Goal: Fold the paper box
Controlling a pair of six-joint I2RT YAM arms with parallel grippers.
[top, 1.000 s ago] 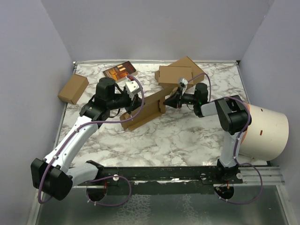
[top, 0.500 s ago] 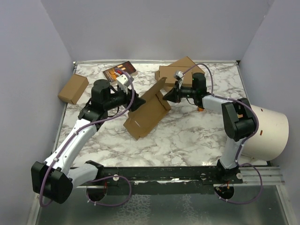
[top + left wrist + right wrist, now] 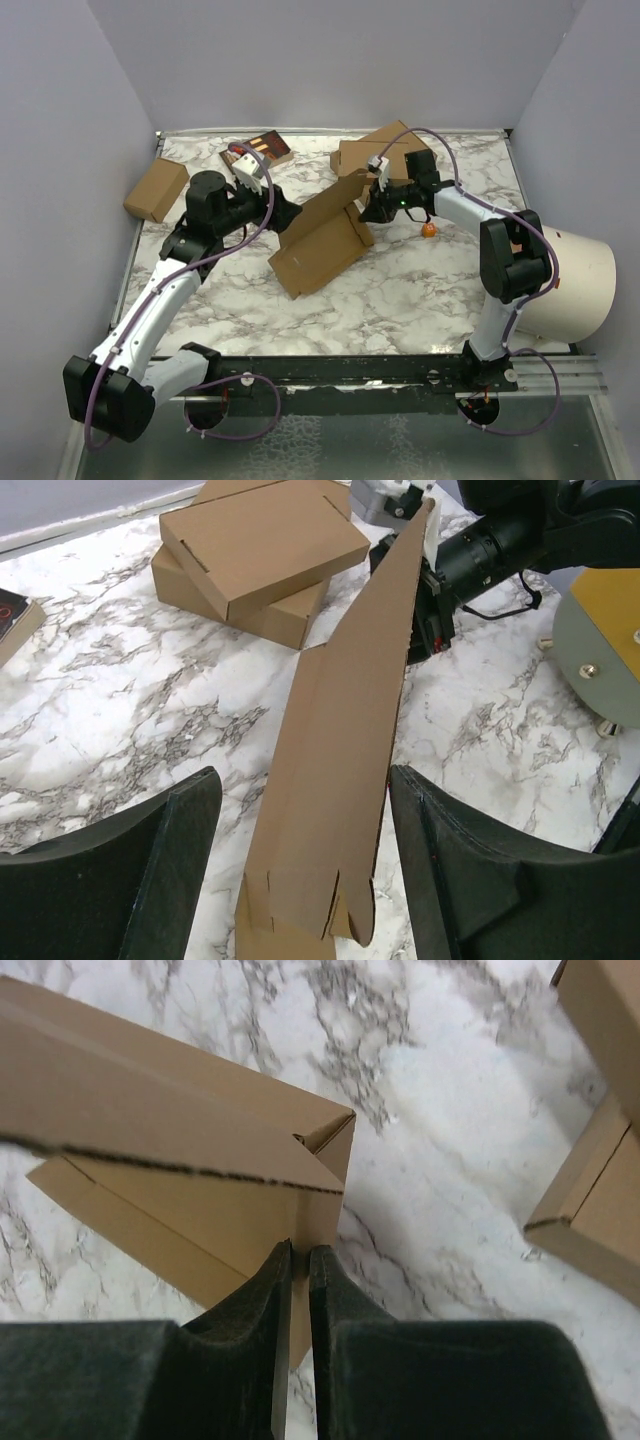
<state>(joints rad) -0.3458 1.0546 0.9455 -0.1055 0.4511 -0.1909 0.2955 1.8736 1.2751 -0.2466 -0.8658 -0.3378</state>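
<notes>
The paper box [image 3: 318, 238] is a brown cardboard sheet with flaps and slits, tilted up on the marble table [image 3: 400, 290]. My right gripper [image 3: 364, 205] is shut on its raised far edge; in the right wrist view the fingers [image 3: 275, 1290] pinch a thin cardboard flap [image 3: 318, 1222]. My left gripper [image 3: 284, 213] stands open at the box's left end. In the left wrist view the sheet [image 3: 345, 740] rises edge-on between the spread fingers [image 3: 470, 870], and neither pad presses on it.
A stacked pair of folded brown boxes [image 3: 385, 155] lies behind the right gripper. At the far left sits a small brown carton [image 3: 156, 189], with a dark booklet [image 3: 262, 150] at the back. A white cylinder [image 3: 565, 285] stands at the right edge, and a small orange object [image 3: 428, 230] lies below the right arm.
My left gripper has opened, let go of the box and drawn back to the left. The right gripper has turned and shifted a little, tilting the box.
</notes>
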